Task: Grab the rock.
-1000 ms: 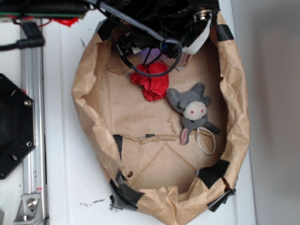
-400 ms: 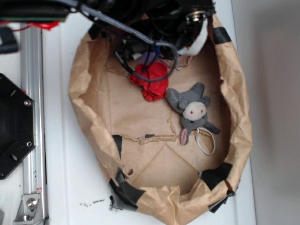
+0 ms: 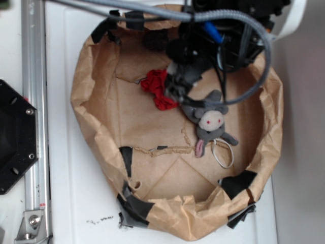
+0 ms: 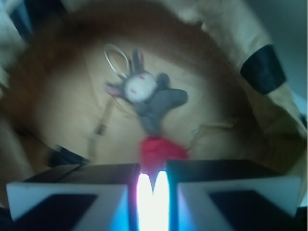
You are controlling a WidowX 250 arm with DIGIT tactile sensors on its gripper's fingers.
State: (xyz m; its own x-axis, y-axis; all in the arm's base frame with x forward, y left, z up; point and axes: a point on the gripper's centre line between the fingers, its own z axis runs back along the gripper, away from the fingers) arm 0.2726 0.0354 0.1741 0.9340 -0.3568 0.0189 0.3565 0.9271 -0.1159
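Observed from beside the bench: a brown paper bag [image 3: 91,117], rolled down into an open bowl and patched with black tape [image 3: 237,182], sits on the white table [image 3: 66,193]. The arm reaches in from the far side, trailing a grey cable [image 3: 254,30]. The gripper [image 3: 172,91] hangs at about the height of the bag's rim, over the right edge of the red paper ball [image 3: 156,87] and just beside the grey plush animal [image 3: 210,119].

In the wrist view the gripper [image 4: 153,178] has its two fingers [image 4: 115,175] drawn nearly together, only a narrow slit between them and nothing pinched there. The red paper ball [image 4: 161,149] shows just beyond the slit, the plush animal [image 4: 151,98] further on; this view is blurred.

The rock [image 3: 155,40], a dark brown lump, lies against the bag's far wall near the rim, apart from the gripper and untouched
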